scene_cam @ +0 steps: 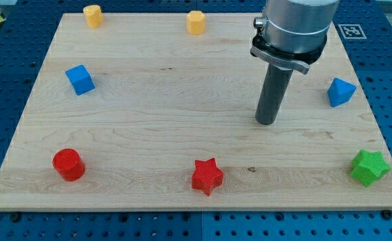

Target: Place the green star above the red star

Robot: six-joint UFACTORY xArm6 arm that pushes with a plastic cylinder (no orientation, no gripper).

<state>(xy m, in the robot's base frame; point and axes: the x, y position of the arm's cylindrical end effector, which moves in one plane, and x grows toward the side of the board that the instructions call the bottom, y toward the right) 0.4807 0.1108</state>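
Note:
The green star (370,167) lies near the board's bottom right corner. The red star (207,176) lies at the bottom middle of the board. My tip (267,122) rests on the board right of centre, above and to the right of the red star and well to the upper left of the green star. It touches no block.
A red cylinder (68,165) sits at the bottom left. A blue cube (80,79) is at the left, a blue block (340,92) at the right edge. Two yellow blocks (92,15) (195,22) sit along the top edge. The wooden board (149,120) lies on a blue perforated table.

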